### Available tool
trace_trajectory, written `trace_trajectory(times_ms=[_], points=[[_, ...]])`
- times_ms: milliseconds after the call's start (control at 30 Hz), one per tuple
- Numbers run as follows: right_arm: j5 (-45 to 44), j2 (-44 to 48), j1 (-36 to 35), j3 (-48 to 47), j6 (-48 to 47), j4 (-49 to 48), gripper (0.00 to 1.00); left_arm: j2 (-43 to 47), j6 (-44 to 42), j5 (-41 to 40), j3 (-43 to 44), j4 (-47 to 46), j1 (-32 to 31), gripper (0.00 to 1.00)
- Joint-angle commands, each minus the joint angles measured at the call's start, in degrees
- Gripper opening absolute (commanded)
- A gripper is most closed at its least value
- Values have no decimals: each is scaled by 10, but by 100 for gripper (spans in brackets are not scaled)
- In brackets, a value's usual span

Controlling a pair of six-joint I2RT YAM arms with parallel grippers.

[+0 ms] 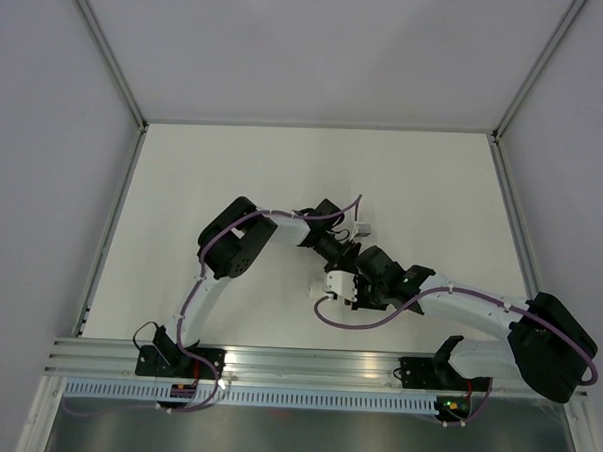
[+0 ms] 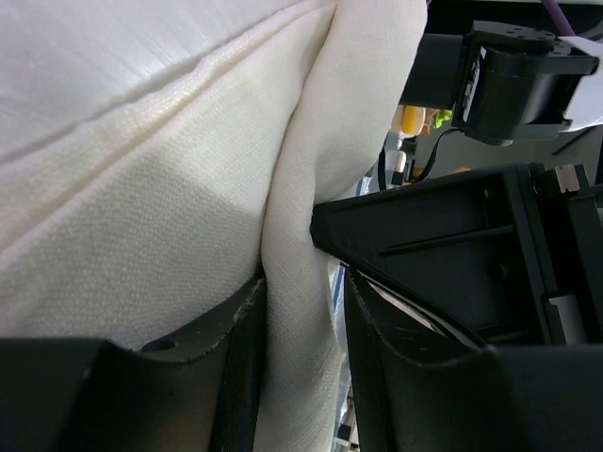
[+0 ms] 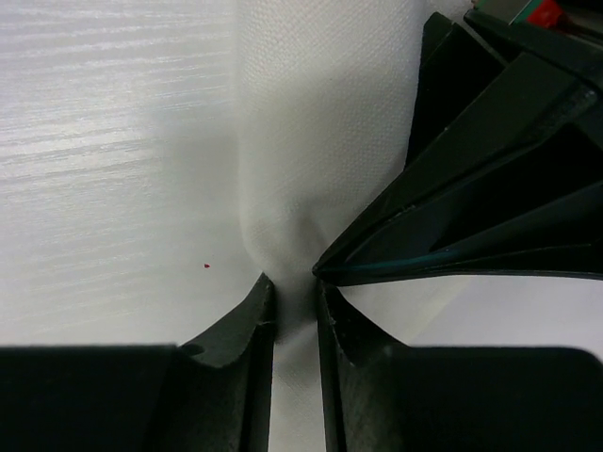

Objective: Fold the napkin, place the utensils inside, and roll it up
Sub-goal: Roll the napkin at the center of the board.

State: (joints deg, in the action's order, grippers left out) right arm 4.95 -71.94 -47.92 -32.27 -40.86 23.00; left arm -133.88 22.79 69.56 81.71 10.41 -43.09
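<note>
The white napkin fills the left wrist view (image 2: 160,188) and shows as a bunched ridge of cloth in the right wrist view (image 3: 320,113). My left gripper (image 2: 301,292) is part open around a fold of it. My right gripper (image 3: 294,287) is shut on a fold right beside it. The two grippers meet tip to tip over the table's middle, the left gripper (image 1: 343,246) above the right gripper (image 1: 365,267) in the top view. There the napkin blends with the white tabletop and I cannot trace its outline. The utensils are out of view.
The right gripper's black body (image 2: 452,235) crowds the left wrist view. The left gripper's black finger (image 3: 480,188) crosses the right wrist view. Purple cables (image 1: 358,314) loop under the right arm. Metal posts (image 1: 116,238) frame the white table (image 1: 234,163).
</note>
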Motion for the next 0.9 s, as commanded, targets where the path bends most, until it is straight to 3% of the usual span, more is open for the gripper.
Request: trace_trajectory(times_ms=[0,300,467,633,867], points=[[62,-18,10,3,-4,36,20,40,44,-24,-18,-62,14,43],[180,-66,95,-66,-56,128,18,137,182,-109,-135,-292,77,45],[230,-115,124,-117,-89,182,18,212,186,-196,-177,-338,111,45],[268,-181,150,-185,-138,268,17,291,200,-280,-275,-408,136,43],[310,-278,194,-264,-184,353,17,474,160,-489,-424,-461,145,44]])
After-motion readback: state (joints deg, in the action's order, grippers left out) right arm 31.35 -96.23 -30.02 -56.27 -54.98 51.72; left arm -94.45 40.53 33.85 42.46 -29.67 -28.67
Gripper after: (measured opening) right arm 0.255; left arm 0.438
